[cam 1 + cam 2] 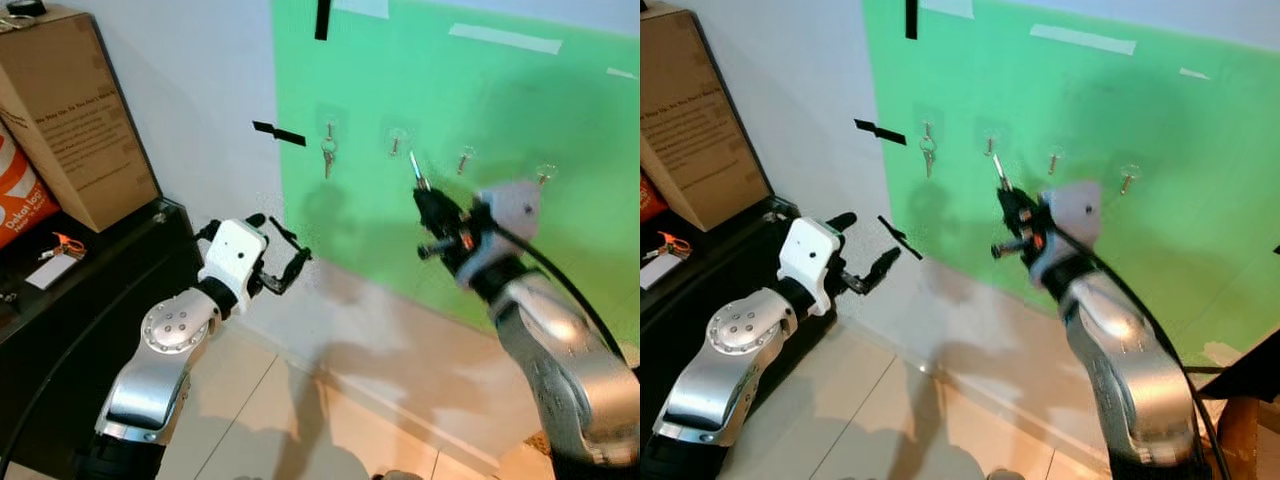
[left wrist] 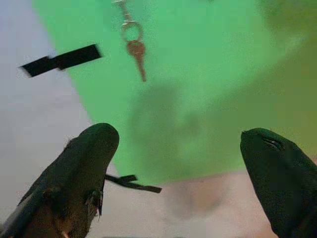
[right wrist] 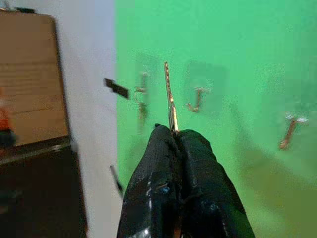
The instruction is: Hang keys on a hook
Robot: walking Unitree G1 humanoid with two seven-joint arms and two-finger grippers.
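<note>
A green sheet [image 1: 500, 150] on the wall carries a row of several small hooks. One key [image 1: 328, 155] hangs from the leftmost hook [image 1: 328, 128]. My right gripper [image 1: 428, 200] is raised just before the sheet and is shut on a silver key [image 3: 169, 94] that sticks up from its fingertips. The key's tip sits just to the right of and below the second hook [image 1: 396, 140], apart from it. My left gripper [image 1: 285, 248] is held out lower left near the wall, open with nothing between its fingers [image 2: 89, 163]. The hung key [image 2: 136, 52] shows above it.
A cardboard box [image 1: 70, 110] stands on a black cabinet [image 1: 90, 290] at the left, with an orange-tagged item [image 1: 65, 245] lying on the cabinet. Black tape strips [image 1: 278, 133] mark the wall. Pale tiled floor [image 1: 300, 420] lies below.
</note>
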